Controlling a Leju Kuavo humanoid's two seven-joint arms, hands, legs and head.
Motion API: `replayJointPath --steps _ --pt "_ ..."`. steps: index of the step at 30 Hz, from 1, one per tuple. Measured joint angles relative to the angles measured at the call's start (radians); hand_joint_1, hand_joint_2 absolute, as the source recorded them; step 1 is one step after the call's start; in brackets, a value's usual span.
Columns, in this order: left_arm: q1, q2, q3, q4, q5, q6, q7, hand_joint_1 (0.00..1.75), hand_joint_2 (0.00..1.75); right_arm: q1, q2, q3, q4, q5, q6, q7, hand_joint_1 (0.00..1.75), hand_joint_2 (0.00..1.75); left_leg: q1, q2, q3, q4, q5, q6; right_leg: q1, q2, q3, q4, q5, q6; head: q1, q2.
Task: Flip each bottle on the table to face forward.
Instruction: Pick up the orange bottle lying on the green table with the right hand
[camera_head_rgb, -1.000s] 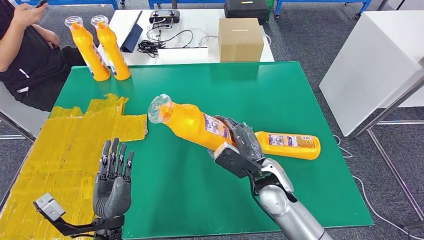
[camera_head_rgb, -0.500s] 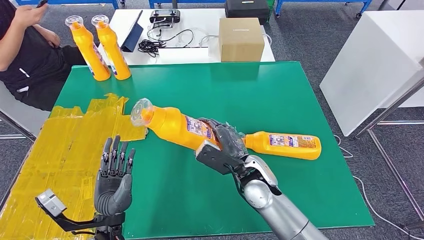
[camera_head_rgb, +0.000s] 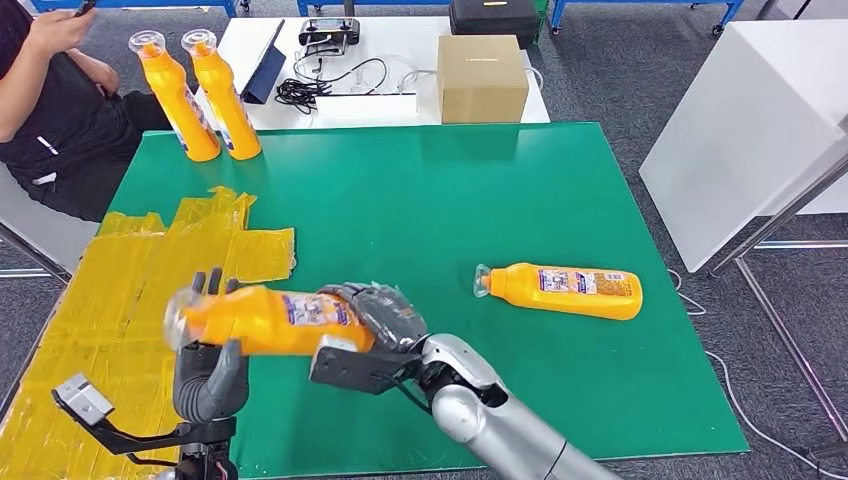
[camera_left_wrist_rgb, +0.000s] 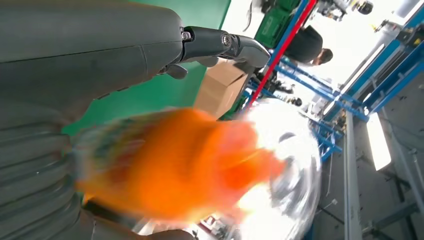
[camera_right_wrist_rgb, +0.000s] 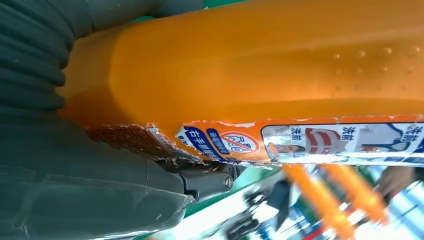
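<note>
Your right hand (camera_head_rgb: 375, 322) wraps its fingers around an orange bottle (camera_head_rgb: 270, 322), carrying it sideways above the green table (camera_head_rgb: 420, 190), neck toward your left hand (camera_head_rgb: 208, 372), apparently for a handover. The left hand's fingers stand spread and upright behind the cap, ready to receive; a second bottle (camera_head_rgb: 565, 289) lies flat well apart.

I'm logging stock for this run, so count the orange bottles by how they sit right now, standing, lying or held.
Standing orange plastic bottles: 2
Lying orange bottle on the green table: 1
Orange bottle held in the right hand: 1
Total: 4
</note>
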Motion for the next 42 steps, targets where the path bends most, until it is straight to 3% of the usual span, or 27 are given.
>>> replayJointPath --steps 12,16,42 --pt "0.019 -0.013 0.053 0.000 0.013 -0.009 -0.016 0.00 1.75 -0.025 0.002 0.156 0.011 0.000 0.039 0.002 1.75 1.75 -0.001 0.000 0.000 0.000 0.000 0.000 0.000 0.000 0.000 0.000 0.000 0.000 0.000 0.000" --pt "0.029 -0.013 0.066 0.000 0.014 0.000 -0.017 1.75 1.75 -0.053 0.003 0.204 0.038 -0.004 0.053 0.001 1.75 1.75 -0.001 0.000 0.000 0.000 0.000 0.000 0.000 0.000 -0.001 0.000 0.000 0.000 0.000 0.000" --pt "0.042 -0.014 0.081 0.005 0.011 -0.012 -0.028 1.75 1.75 -0.082 0.009 0.260 0.097 -0.020 0.054 -0.006 1.75 1.75 -0.001 0.000 0.000 0.000 0.000 0.000 0.000 0.000 -0.001 0.000 0.000 0.000 0.000 0.000"
